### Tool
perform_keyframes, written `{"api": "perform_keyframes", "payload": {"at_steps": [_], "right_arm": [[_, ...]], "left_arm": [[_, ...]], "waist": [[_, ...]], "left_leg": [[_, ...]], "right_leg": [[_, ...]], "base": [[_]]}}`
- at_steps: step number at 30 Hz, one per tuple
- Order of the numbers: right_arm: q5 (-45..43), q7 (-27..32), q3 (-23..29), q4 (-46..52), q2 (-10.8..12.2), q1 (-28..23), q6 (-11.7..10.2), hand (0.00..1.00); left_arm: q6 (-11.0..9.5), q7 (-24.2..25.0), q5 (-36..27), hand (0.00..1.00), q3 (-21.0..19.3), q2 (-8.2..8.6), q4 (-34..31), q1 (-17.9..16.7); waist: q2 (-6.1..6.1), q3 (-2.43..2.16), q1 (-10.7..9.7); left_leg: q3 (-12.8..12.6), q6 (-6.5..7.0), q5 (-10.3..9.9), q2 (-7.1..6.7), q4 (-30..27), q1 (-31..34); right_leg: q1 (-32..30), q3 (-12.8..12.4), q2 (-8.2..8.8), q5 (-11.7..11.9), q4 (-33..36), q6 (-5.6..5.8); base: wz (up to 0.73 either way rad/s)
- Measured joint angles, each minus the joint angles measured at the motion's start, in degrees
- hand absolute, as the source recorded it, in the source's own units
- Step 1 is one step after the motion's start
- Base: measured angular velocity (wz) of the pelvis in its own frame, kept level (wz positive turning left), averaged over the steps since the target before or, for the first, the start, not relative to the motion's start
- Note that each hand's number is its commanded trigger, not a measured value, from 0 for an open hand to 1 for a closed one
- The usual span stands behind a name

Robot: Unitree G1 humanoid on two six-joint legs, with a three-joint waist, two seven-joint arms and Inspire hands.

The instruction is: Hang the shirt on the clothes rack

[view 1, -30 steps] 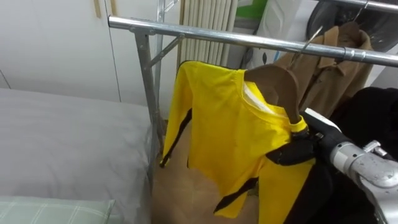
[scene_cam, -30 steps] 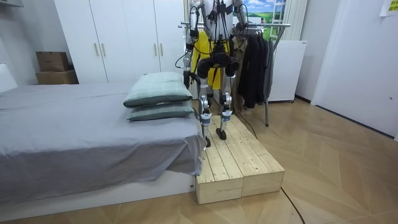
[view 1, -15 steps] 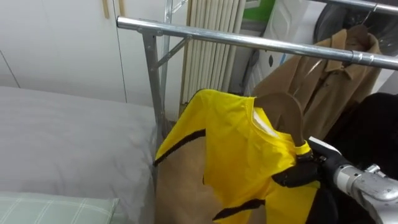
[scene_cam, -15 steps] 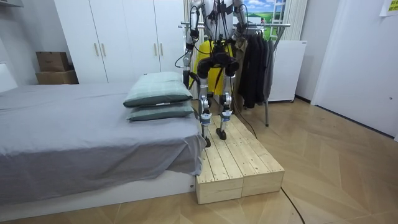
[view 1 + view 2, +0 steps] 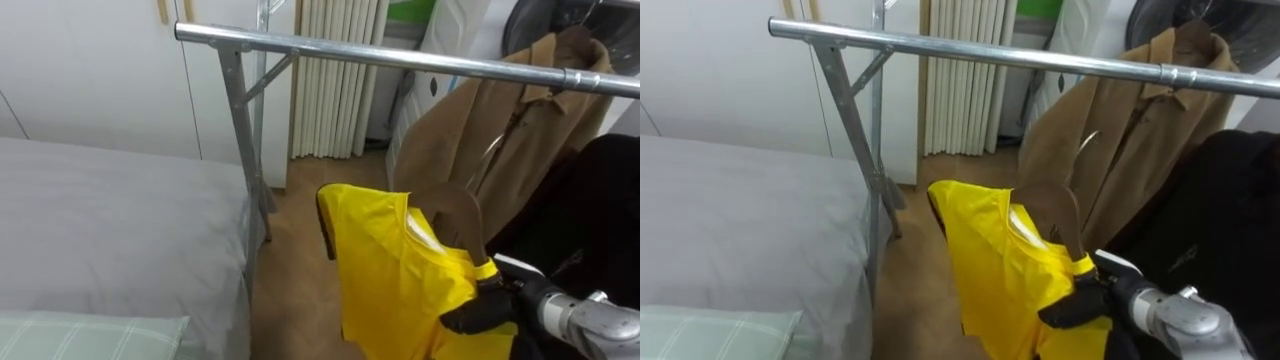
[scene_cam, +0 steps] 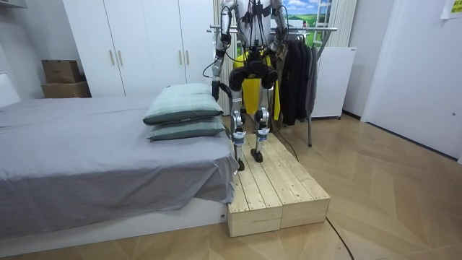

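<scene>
A yellow shirt (image 5: 400, 285) with black trim sits on a wooden hanger (image 5: 462, 212). My right hand (image 5: 488, 312) is shut on the hanger's shoulder through the cloth, at the lower right. The hanger's wire hook (image 5: 1087, 143) hangs free, well below the metal rail (image 5: 400, 58), not touching it. In the room view I stand on a wooden platform (image 6: 278, 191) facing the rack, the yellow shirt (image 6: 250, 91) in front of me. My left hand (image 6: 215, 92) hangs by my side at the room view's left.
A brown coat (image 5: 480, 130) and a black garment (image 5: 600, 200) hang on the rail to the right. The rack's upright post (image 5: 240, 140) stands left of the shirt. A grey bed (image 5: 100, 220) with a pale green pillow (image 5: 80, 338) lies to the left.
The hanger with the yellow shirt has dropped from rail height to well below the rail and swung right. My right hand has gone down with it.
</scene>
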State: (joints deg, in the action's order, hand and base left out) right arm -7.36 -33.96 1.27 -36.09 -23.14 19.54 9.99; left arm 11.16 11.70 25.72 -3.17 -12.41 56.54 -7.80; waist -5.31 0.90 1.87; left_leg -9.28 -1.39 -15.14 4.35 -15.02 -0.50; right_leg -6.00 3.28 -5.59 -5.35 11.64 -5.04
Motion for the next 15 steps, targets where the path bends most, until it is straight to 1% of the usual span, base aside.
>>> {"api": "perform_keyframes", "payload": {"at_steps": [5,7,9,10,12,13,15], "right_arm": [[-1.92,0.03,0.02,0.05,0.0,0.0,0.0,1.0],[-4.78,0.07,0.02,0.37,0.0,0.01,0.0,1.0],[-10.93,0.41,0.02,2.07,0.0,0.01,-0.01,1.0],[-12.33,0.57,0.02,2.7,0.0,0.01,0.0,1.0],[-16.86,1.07,-0.02,6.88,-0.01,0.02,-0.01,1.0],[-17.78,1.36,-0.04,8.07,-0.01,0.02,-0.09,1.0],[-21.0,3.1,-0.28,13.21,0.02,0.0,-0.32,1.0]], "left_arm": [[0.01,0.11,0.89,0.0,0.0,-0.04,-0.22,-0.01],[0.0,0.15,1.41,0.0,0.0,-0.02,-0.39,0.0],[0.0,0.15,1.46,0.0,0.0,-0.11,-0.37,0.0],[-0.01,0.15,1.46,0.0,0.0,-0.14,-0.37,0.0],[-0.02,0.15,1.46,0.0,0.01,-0.2,-0.39,0.0],[-0.02,0.15,1.43,0.0,0.01,-0.26,-0.39,0.0],[-0.03,0.15,1.34,0.0,0.58,-0.68,-0.77,0.0]], "waist": [[-0.22,-0.14,0.05],[-0.38,-0.24,0.02],[-0.53,-0.25,-0.08],[-0.58,-0.25,-0.09],[-0.77,-0.25,-0.1],[-0.83,-0.25,-0.09],[-1.23,-0.21,-0.13]], "left_leg": [[0.02,0.0,0.0,-0.02,0.0,-0.17],[0.09,0.0,0.0,-0.07,0.0,-0.17],[0.07,0.0,0.0,-0.08,-0.2,-0.16],[0.06,0.0,0.0,-0.08,-0.27,-0.16],[0.05,0.0,0.0,-0.17,-0.43,-0.22],[0.05,0.01,0.0,-0.17,-0.43,-0.25],[-0.03,0.0,0.0,-0.25,-0.49,-0.16]], "right_leg": [[0.15,0.01,0.03,0.0,0.15,0.0],[-0.02,-0.07,0.05,0.0,0.3,0.0],[0.03,-0.34,0.06,0.0,0.5,0.0],[-0.01,-0.55,0.06,0.0,0.64,0.0],[-0.2,-1.1,-0.01,0.0,1.2,0.0],[-0.28,-1.26,-0.07,0.0,1.32,0.0],[-0.89,-1.66,-0.13,-0.01,2.04,0.01]], "base": [[0.0],[0.0],[-0.02],[-0.08],[-0.1],[-0.11],[-0.11]]}}
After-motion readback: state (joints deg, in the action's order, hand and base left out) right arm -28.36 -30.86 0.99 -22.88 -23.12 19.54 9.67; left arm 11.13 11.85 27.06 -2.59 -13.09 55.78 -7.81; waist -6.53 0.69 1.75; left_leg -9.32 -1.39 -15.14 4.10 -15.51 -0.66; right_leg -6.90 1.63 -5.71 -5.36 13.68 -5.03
